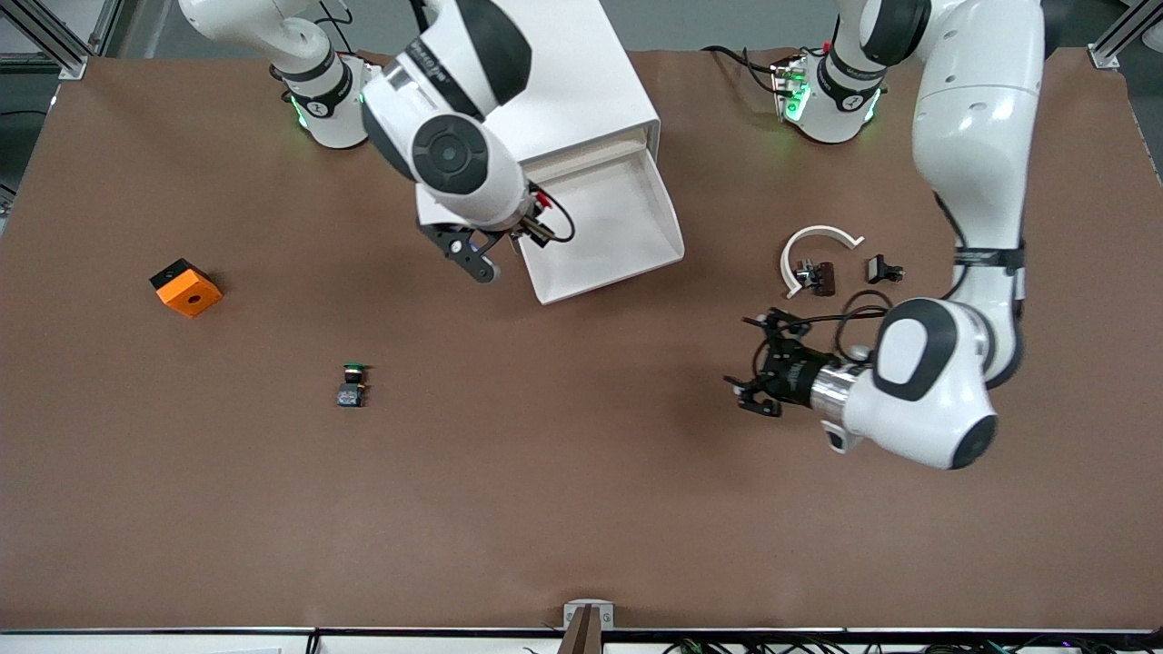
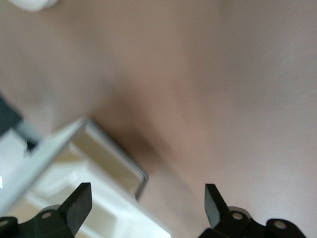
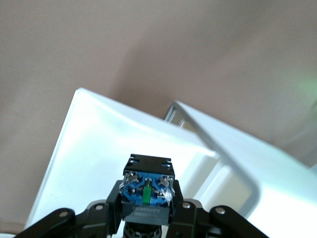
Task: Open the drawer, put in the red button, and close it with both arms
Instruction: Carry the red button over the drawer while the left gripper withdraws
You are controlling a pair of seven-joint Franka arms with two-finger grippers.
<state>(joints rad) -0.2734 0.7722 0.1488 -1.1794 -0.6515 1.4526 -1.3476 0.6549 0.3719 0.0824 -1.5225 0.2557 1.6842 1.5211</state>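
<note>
The right claw [image 3: 146, 218], gripping the red button [image 3: 147, 196], hangs over the open drawer [image 1: 604, 227]; the left claw [image 1: 750, 391], spread open, waits over the desk [image 1: 581, 509] beside the drawer.

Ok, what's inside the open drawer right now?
The drawer shows a bare white floor. The right gripper holds the red button over it, jaws shut; the arm covers the corner under it. The left gripper waits open over the table.

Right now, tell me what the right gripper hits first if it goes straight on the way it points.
Likely the floor of the open drawer. The right gripper, shut on the red button, points down over the tray's edge, with nothing visible in between; the exact depth is unclear.
</note>
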